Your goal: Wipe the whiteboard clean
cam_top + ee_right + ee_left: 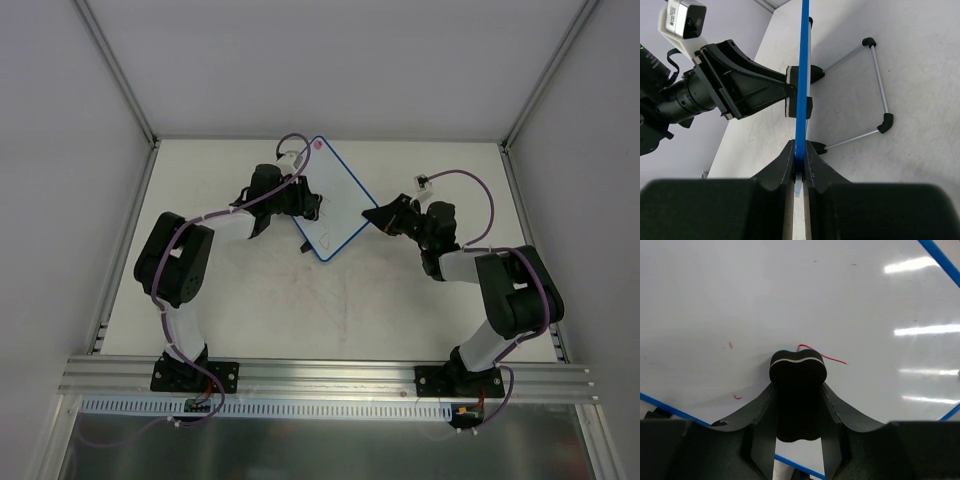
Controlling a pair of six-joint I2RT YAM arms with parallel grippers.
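A: Whiteboard, location?
B: Far-middle tabletop, stood on edge between both arms. Right gripper clamped tight on its blue rim.
A: Left gripper?
B: Closed on eraser, pressed against the board face. Red strokes touch the eraser's tip; probably the next wipe.

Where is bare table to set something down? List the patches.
Free: the table between the two arms, in front of the whiteboard, and the table's back-left corner. Crowded: at the board, left gripper pressing the eraser, right gripper clamping the frame, wire stand beside.
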